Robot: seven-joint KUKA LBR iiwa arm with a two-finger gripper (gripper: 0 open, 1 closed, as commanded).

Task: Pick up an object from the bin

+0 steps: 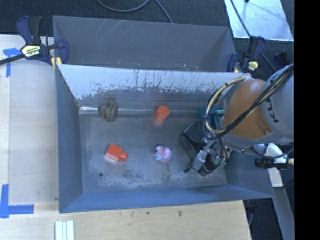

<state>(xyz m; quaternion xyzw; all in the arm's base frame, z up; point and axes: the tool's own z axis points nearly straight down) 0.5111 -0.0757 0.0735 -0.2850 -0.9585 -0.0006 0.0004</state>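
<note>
My gripper reaches down to the bin floor at the right side, its dark fingers low near the front right corner. A small pink and white toy lies on the floor just left of it, apart from the fingers. An orange block rests against the back wall, further up and left. I see nothing between the fingers.
An orange-red block lies on the floor at the front left. A grey-brown lumpy thing sits by the back wall at the left. The arm's orange cover and cables hang over the bin's right side.
</note>
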